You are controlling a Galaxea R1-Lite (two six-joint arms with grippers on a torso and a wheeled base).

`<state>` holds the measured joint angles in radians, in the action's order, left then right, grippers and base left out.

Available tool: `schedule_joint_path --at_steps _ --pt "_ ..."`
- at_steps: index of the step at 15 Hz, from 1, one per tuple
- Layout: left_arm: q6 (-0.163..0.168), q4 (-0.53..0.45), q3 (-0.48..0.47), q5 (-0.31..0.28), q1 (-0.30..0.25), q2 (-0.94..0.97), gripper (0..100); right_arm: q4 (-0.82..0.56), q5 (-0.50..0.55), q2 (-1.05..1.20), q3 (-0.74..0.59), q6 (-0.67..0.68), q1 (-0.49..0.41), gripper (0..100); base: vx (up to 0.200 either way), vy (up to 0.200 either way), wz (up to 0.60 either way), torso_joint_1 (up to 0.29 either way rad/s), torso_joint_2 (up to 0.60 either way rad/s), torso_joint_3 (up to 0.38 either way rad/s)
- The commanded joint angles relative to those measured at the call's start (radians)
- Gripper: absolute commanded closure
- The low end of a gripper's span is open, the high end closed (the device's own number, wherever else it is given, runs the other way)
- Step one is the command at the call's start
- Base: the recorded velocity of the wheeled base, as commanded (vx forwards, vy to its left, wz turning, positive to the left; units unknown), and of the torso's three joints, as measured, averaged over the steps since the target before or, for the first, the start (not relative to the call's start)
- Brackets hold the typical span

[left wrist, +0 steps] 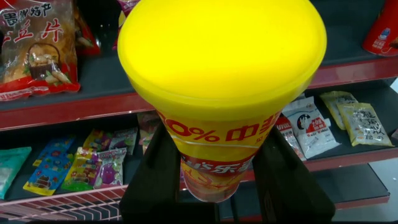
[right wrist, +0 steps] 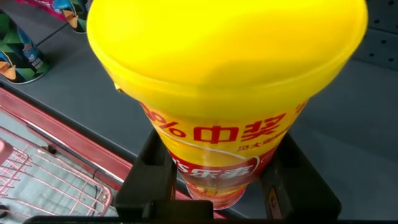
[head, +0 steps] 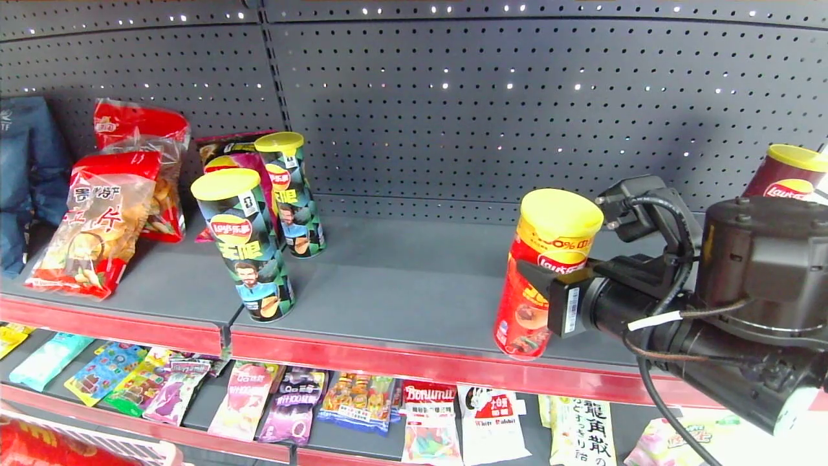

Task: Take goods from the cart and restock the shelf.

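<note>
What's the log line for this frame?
right end effector: shut on red can at shelf front | left end effector: shut on second can

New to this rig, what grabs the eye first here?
The right end effector grips a yellow-lidded red can at the front edge of the shelf. The left end effector holds a second red can away from the shelf. Two green cans stand farther left on it.
</note>
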<state>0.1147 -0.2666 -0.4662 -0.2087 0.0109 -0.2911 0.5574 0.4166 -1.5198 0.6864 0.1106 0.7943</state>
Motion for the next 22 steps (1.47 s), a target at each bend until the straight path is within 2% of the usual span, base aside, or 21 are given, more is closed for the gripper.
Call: schedule_joint_path --at_steps 1,3,4,11,19,22 --pt "0.0 0.0 0.0 0.0 0.0 0.0 100 -0.002 -0.001 -0.003 -0.002 0.0 0.0 100 0.0 0.0 0.0 0.0 0.0 0.0" --pt "0.0 0.0 0.0 0.0 0.0 0.001 100 -0.002 -0.001 -0.003 -0.002 0.0 0.0 100 0.0 0.0 0.0 0.0 0.0 0.0" --pt "0.0 0.0 0.0 0.0 0.0 0.001 100 -0.002 -0.001 -0.003 -0.004 0.0 0.0 0 0.0 0.0 0.0 0.0 0.0 0.0" --pt "0.002 0.0 -0.002 0.0 0.0 -0.003 100 -0.002 0.001 0.036 -0.031 0.003 0.013 0 0.0 0.0 0.0 0.0 0.0 0.0" --pt "0.008 0.001 -0.003 0.0 0.0 -0.04 100 -0.002 0.005 0.332 -0.271 -0.002 0.043 0 0.0 0.0 0.0 0.0 0.0 0.0" --pt "0.01 0.001 -0.002 -0.001 0.0 -0.046 100 -0.007 -0.007 0.475 -0.373 -0.071 -0.003 0 0.0 0.0 0.0 0.0 0.0 0.0"
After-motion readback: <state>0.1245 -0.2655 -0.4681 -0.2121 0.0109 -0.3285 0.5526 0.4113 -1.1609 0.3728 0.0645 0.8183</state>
